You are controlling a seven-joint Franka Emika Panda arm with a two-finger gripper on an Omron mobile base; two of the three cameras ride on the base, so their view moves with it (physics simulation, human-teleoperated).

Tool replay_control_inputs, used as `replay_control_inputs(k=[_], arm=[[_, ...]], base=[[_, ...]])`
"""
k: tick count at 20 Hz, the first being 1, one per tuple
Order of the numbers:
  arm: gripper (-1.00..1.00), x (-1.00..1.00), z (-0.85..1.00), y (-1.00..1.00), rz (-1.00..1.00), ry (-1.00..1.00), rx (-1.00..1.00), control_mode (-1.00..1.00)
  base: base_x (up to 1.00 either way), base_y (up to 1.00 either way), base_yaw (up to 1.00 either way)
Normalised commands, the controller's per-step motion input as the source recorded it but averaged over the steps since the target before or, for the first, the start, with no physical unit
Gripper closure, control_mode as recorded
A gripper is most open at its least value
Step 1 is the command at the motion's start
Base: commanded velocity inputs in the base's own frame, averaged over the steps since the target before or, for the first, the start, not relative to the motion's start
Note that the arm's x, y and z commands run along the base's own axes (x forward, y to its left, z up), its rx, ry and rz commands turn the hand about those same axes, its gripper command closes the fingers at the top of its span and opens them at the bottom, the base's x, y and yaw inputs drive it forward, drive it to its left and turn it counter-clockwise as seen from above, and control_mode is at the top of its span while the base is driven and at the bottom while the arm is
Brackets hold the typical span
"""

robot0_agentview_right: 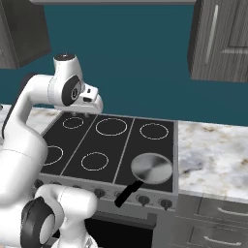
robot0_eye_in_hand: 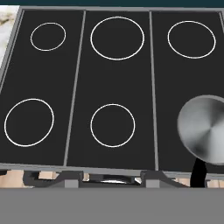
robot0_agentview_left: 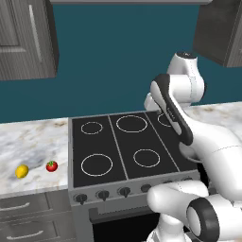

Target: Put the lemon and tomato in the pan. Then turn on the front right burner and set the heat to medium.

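The lemon (robot0_agentview_left: pixel 21 171) and the tomato (robot0_agentview_left: pixel 52 166) lie side by side on the marble counter left of the stove, the lemon further left. On the stove's front right burner sits the grey pan (robot0_agentview_right: pixel 152 168) (robot0_eye_in_hand: pixel 205 129), empty, with its black handle (robot0_agentview_right: pixel 128 193) sticking out over the front edge. My gripper (robot0_agentview_right: pixel 81 113) hangs high above the middle of the cooktop, pointing down, holding nothing; its jaws are shut. It is far from both fruits and from the pan.
The black cooktop (robot0_agentview_left: pixel 118 151) has several ringed burners, and a row of knobs (robot0_agentview_right: pixel 143 198) runs along its front panel. Marble counter (robot0_agentview_right: pixel 213 150) extends on both sides. Dark wall cabinets (robot0_agentview_right: pixel 223 38) hang overhead. My own arm covers the stove's right part in the left base view.
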Motion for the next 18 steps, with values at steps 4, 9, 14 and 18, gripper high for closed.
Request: replay_control_inputs(k=[4,9,14,18], arm=[[-1.00,-0.08,0.00,0.00,0.02,0.00,0.00,-1.00],[-1.00,-0.18,0.00,0.00,0.02,0.00,0.00,-1.00],[-1.00,-0.18,0.00,0.18,0.00,-0.01,0.00,-1.00],[-1.00,-0.09,0.00,0.23,0.00,-0.01,0.00,-1.00]], base=[[0.00,0.00,0.00],[0.00,0.00,0.00],[0.00,0.00,0.00],[0.00,0.00,0.00]])
